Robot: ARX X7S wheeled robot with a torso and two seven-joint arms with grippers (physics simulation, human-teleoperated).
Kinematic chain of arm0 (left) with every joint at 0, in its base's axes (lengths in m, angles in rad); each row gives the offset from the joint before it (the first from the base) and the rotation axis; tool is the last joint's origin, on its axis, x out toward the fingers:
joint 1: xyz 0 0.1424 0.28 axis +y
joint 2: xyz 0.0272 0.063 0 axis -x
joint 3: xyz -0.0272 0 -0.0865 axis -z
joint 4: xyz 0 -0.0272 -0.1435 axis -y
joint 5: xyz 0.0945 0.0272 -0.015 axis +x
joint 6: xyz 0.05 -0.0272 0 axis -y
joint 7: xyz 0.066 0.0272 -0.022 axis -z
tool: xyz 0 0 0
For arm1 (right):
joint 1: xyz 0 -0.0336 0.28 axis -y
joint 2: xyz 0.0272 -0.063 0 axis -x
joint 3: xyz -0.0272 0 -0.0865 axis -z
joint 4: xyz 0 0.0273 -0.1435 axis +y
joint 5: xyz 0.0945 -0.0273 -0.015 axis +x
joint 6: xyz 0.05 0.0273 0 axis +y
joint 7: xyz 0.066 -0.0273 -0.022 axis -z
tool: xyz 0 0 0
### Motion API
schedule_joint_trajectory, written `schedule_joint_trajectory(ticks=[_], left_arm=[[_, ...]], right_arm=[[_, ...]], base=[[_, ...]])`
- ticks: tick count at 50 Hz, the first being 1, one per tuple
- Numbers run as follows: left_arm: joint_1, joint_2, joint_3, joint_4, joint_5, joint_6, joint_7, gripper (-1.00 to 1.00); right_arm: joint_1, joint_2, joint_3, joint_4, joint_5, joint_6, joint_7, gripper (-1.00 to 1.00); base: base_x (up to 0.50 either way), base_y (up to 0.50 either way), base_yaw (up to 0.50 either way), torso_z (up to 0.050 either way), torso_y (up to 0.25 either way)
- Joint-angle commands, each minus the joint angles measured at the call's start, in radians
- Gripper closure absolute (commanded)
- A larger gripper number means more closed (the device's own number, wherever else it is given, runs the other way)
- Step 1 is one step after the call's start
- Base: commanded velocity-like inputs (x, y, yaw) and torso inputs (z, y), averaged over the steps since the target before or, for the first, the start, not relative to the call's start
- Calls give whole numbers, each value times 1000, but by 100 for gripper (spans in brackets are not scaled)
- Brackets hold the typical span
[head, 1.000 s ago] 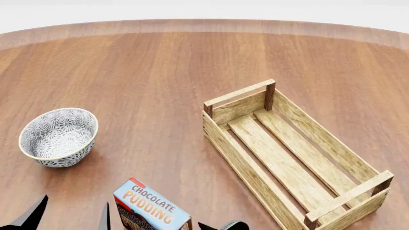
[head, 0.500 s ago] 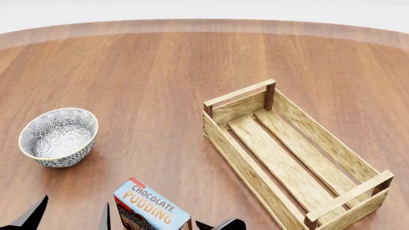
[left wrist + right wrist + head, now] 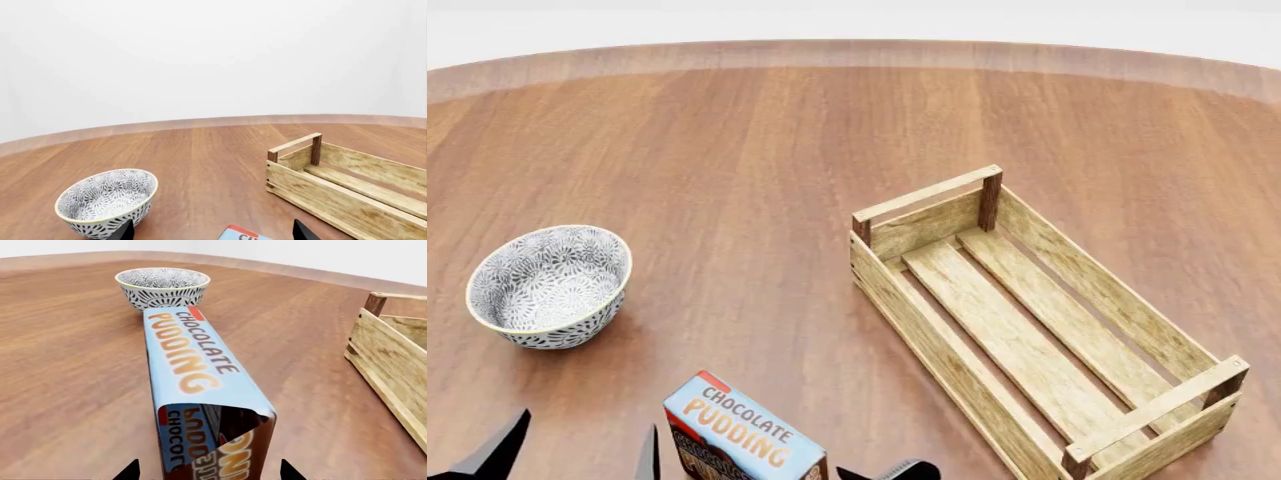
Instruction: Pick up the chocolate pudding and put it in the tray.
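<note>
The chocolate pudding (image 3: 745,435) is a light-blue carton with orange lettering, lying on the wooden table near its front edge. In the right wrist view the chocolate pudding (image 3: 200,375) stretches away from my right gripper (image 3: 209,472). That gripper is open, one dark fingertip on each side of the carton's near end, with a gap on both sides. My left gripper (image 3: 574,455) is open and empty, left of the carton. Only a corner of the chocolate pudding (image 3: 243,234) shows in the left wrist view. The tray (image 3: 914,335), a light-wood slatted crate, lies empty to the right.
A white-and-grey patterned bowl (image 3: 547,285) stands on the table (image 3: 761,150) to the left, beyond my left gripper. It also lies straight past the far end of the carton in the right wrist view, as the bowl (image 3: 162,285). The tray (image 3: 393,355) shows at that view's edge.
Both grippers' tips sit a touch lower in the head view than a second ago. The carton, bowl and tray have not moved.
</note>
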Motion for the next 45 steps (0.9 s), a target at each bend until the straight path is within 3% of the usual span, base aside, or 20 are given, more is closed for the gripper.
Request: schedule_joint_trajectory(ticks=[1,28,29,45], left_arm=[[-3,-3,6,-6,-3,4,-4,-100],[-9,-10,14,-23,-12,18,-13,-100],[-9,-11,14,-20,-13,16,-14,-100],[-2,-19,20,-15,-18,22,-20,-100]], right_arm=[[18,-2,-37,35,37,-17,4,-100],[28,-5,-43,42,41,-6,8,-100],[28,-5,-41,42,39,-7,7,100],[24,-3,-28,38,52,-18,12,100]], base=[[0,0,0,0,0],[0,0,0,0,0],[0,0,0,0,0],[0,0,0,0,0]])
